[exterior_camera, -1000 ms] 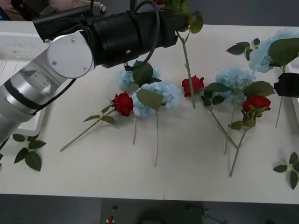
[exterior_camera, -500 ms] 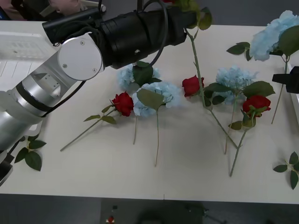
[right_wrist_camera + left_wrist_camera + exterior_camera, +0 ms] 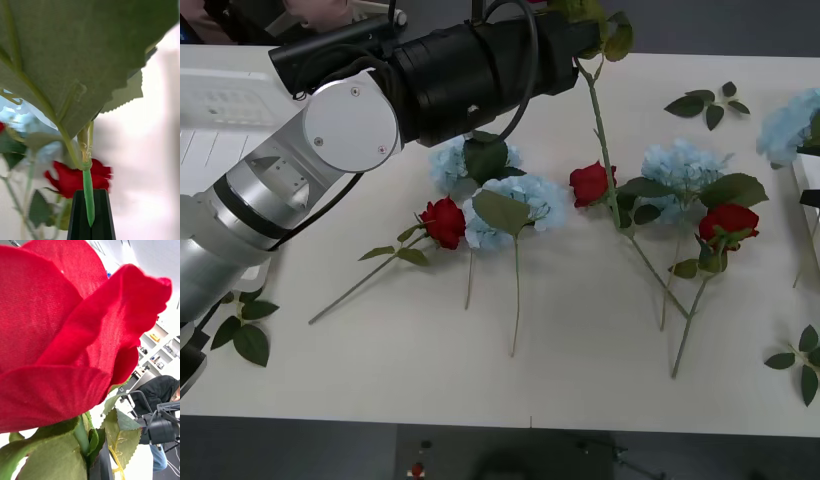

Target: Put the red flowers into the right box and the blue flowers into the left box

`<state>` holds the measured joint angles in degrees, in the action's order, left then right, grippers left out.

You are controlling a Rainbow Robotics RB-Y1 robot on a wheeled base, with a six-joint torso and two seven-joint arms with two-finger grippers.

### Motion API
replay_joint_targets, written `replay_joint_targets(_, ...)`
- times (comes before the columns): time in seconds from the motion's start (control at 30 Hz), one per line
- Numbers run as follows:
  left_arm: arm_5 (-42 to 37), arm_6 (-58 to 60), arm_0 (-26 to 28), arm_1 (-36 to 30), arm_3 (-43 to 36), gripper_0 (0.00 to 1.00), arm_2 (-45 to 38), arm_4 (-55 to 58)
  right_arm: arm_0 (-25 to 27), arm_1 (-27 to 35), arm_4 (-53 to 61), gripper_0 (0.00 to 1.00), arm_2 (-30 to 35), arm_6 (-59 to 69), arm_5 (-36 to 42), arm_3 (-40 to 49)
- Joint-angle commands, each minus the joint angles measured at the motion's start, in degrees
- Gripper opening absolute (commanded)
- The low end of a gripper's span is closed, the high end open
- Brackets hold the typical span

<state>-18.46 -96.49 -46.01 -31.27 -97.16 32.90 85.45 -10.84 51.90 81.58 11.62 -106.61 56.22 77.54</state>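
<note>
My left gripper (image 3: 580, 28) reaches across to the table's far middle, shut on a red flower whose stem (image 3: 602, 140) hangs down. Its red head (image 3: 63, 333) looms large in the left wrist view, above the gripper (image 3: 100, 468). At the table's right edge my right gripper (image 3: 812, 197) holds a blue flower (image 3: 787, 125); its black fingers (image 3: 80, 217) are shut on the green stem (image 3: 88, 195) under a big leaf. Three red flowers (image 3: 443, 220) (image 3: 592, 183) (image 3: 728, 222) and three blue flowers (image 3: 450, 165) (image 3: 515, 205) (image 3: 683, 165) lie on the table. The left box (image 3: 230, 110) stands at far left; the right box's rim (image 3: 800, 180) shows at the right edge.
Loose green leaf sprigs lie at the near left (image 3: 240, 325), the far right (image 3: 705, 100) and the near right (image 3: 800, 365). Long stems (image 3: 515, 290) trail toward the table's front edge. The left arm's body (image 3: 340, 130) hangs over the table's left half.
The right gripper has carried the blue flower further right, almost off the view's edge. The left arm shifted slightly right with its red flower, then held still.
</note>
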Motion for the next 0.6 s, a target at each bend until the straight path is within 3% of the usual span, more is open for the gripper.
replay_joint_targets(0.03, 0.7, -1.7, -1.4, -1.5, -0.7, 0.0, -1.0, -0.4, -2.3, 1.7, -3.5, 0.0, 0.1, 1.3, -0.2, -2.0)
replay_joint_targets(0.17, 0.7, -1.7, -1.4, -1.5, -0.7, 0.0, -1.0, -0.6, -3.0, 1.7, -3.4, 0.01, -1.3, 0.9, -0.4, -4.5)
replay_joint_targets(0.27, 0.7, -1.8, -1.4, -1.5, -0.7, 0.0, -1.0, -0.9, -3.2, 1.6, -3.3, 0.53, -1.5, 0.6, -0.5, -4.6)
replay_joint_targets(0.3, 0.7, -1.8, -1.4, -1.5, -0.7, 0.0, -1.0, -1.0, -3.2, 1.7, -3.3, 0.62, -1.5, 0.5, -0.5, -4.6)
replay_joint_targets(0.33, 0.7, -1.8, -1.4, -1.5, -0.6, 0.0, -1.0, -1.0, -3.3, 1.7, -3.4, 0.78, -1.5, 0.3, -0.5, -4.7)
replay_joint_targets(0.6, 0.7, -1.8, -1.4, -1.5, -0.7, 0.0, -1.0, -1.3, -3.6, 1.7, -3.5, 0.97, -1.7, -1.0, 0.4, -4.2)
